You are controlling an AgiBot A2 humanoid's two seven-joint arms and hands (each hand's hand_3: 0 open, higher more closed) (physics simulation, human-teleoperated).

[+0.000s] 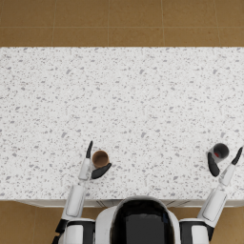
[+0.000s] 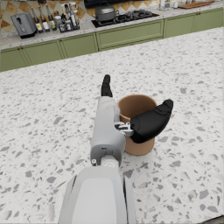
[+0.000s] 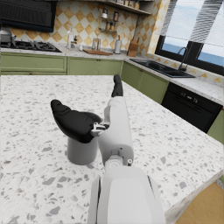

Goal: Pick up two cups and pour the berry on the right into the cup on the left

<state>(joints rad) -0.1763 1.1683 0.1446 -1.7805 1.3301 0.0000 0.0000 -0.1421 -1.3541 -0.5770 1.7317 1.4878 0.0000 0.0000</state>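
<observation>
Both hands, left (image 1: 93,164) and right (image 1: 223,162), sat spread around the brown cup (image 1: 100,158) and grey cup (image 1: 219,152), not clamped; I feared a careless squeeze toppling either.

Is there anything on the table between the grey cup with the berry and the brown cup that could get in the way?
No, nothing visible does. The speckled table is bare between the grey cup by the right hand and the brown cup by the left hand.
</observation>
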